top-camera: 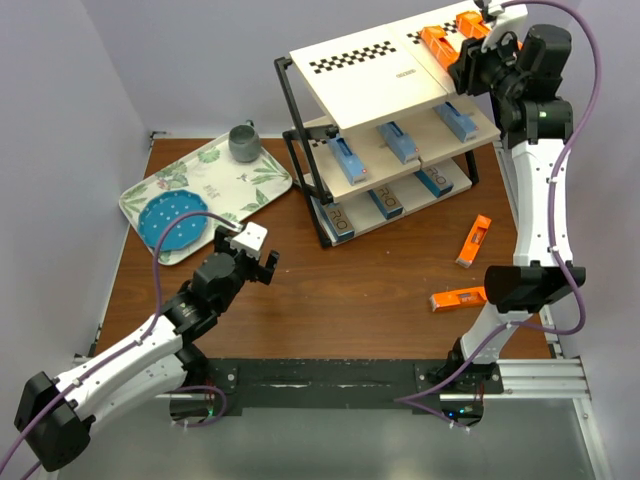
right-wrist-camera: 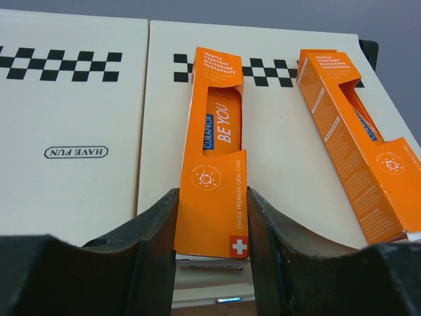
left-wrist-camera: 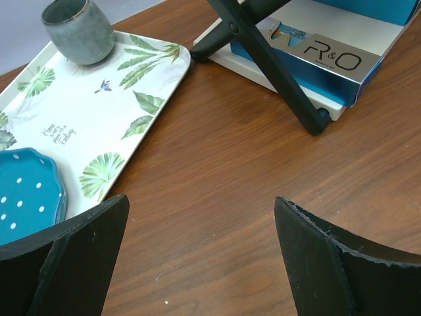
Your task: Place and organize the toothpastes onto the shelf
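Note:
The shelf (top-camera: 370,80) stands at the back right of the table. My right gripper (top-camera: 462,62) is at its top board (right-wrist-camera: 79,99), shut on the lower end of an orange toothpaste carton (right-wrist-camera: 214,171) that lies flat on the board. A second orange carton (right-wrist-camera: 358,141) lies to its right. Blue cartons (top-camera: 398,142) lie on the middle tier and silver-labelled blue ones (top-camera: 386,203) on the bottom tier. Two orange cartons (top-camera: 473,241) (top-camera: 459,298) lie on the table at the right. My left gripper (top-camera: 255,250) is open and empty over the table (left-wrist-camera: 200,224).
A leaf-patterned tray (top-camera: 250,185) at the back left holds a grey cup (top-camera: 244,142) and a blue dotted plate (top-camera: 172,222). In the left wrist view the shelf's black leg (left-wrist-camera: 270,66) and a silver-labelled blue carton (left-wrist-camera: 335,56) lie ahead on the right.

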